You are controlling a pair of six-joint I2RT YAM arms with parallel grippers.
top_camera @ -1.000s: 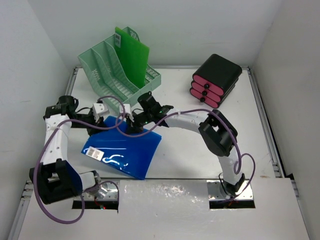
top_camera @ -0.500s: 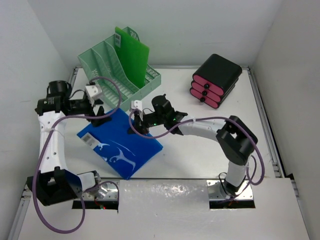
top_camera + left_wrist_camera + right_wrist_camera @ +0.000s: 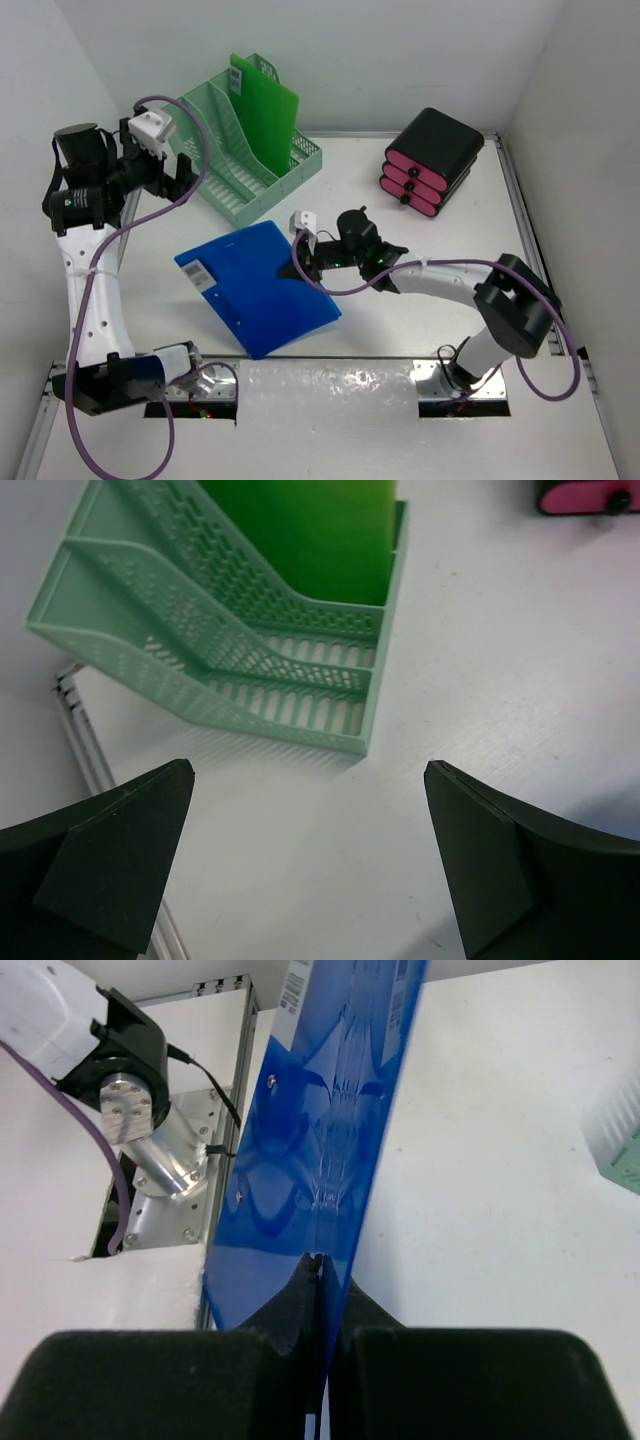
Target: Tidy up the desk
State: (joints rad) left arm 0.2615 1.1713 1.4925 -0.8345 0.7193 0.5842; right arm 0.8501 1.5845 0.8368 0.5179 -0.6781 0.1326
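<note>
A blue folder point(image 3: 258, 290) hangs tilted over the front middle of the white desk point(image 3: 400, 310). My right gripper point(image 3: 303, 265) is shut on its right edge. In the right wrist view the blue folder point(image 3: 320, 1140) runs edge-on away from the right gripper point(image 3: 322, 1260), pinched between both pads. My left gripper point(image 3: 176, 180) is raised at the back left, open and empty, beside the mint-green mesh rack point(image 3: 240, 160). The left wrist view shows the left gripper point(image 3: 310, 860) with its fingers point(image 3: 110, 860) wide apart over bare desk, the rack point(image 3: 230, 650) just beyond.
A green folder point(image 3: 263, 110) stands in the rack's rear slot, and the left wrist view shows that green folder point(image 3: 300, 530) too. A black drawer unit with pink fronts point(image 3: 432, 160) sits at the back right. White walls close in the desk on three sides.
My left gripper opened, let go of the blue folder and rose to the back left. The right gripper closed on the folder's edge and has lifted it and drawn it slightly rightward.
</note>
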